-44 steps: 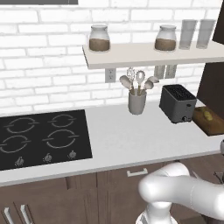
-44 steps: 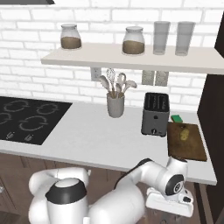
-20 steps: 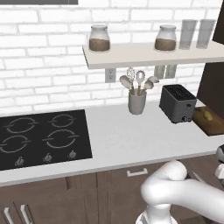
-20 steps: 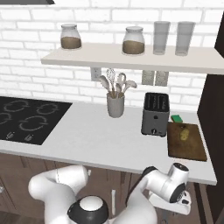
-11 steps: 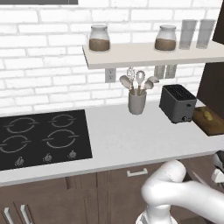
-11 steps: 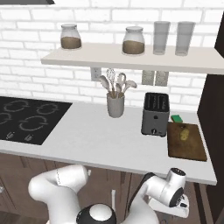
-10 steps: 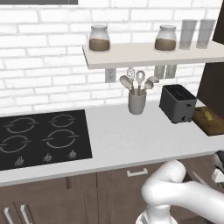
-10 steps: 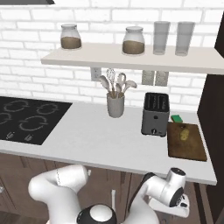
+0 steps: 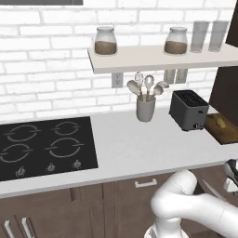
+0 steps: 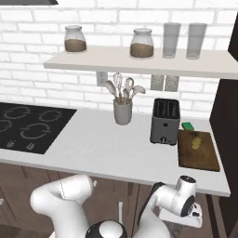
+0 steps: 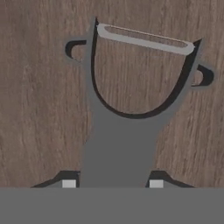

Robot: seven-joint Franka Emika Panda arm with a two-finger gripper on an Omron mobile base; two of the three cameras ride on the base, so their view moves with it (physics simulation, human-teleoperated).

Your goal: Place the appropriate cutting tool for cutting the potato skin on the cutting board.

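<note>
Tool [image 11: 109, 183] sits low beside the worktop [image 9: 139, 148], its 2 tips flanking the grey peeler [image 11: 124, 131] handle, grip unclear; peeler looks light, stiff, slippery, best taken mid-handle.

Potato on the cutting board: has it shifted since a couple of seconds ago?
No. In the right base view the potato sits at the same spot on the cutting board, right of the toaster, as before.

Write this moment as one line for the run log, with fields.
end effector: low, fingertips on both sides of peeler handle, grip state unclear | potato: on cutting board | peeler: on wooden surface, not on board
</note>
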